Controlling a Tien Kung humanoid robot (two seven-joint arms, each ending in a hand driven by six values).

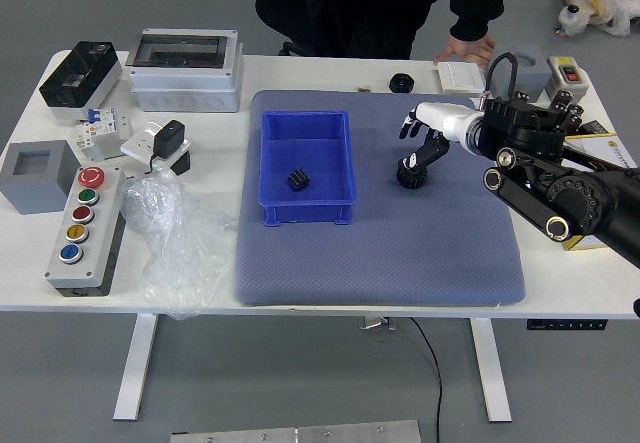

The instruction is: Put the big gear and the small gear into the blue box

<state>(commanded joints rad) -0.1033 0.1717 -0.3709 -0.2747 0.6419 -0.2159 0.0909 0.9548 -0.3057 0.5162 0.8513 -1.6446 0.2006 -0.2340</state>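
Observation:
My right hand (412,143) reaches in from the right, its fingers spread and holding nothing. Its fingertips hang over and beside a black big gear (411,176) on the grey-blue mat; whether they touch it I cannot tell. The blue box (347,195) stands on the mat, left of that gear. Inside the box, toward its near side, lies a small black gear (298,179). The left hand is out of view.
A person in black stands at the far side, one hand (466,50) on the table edge by a white block (459,77). A black round part (401,83) lies beyond the mat. A button panel (88,225) and plastic bag (175,238) are at left.

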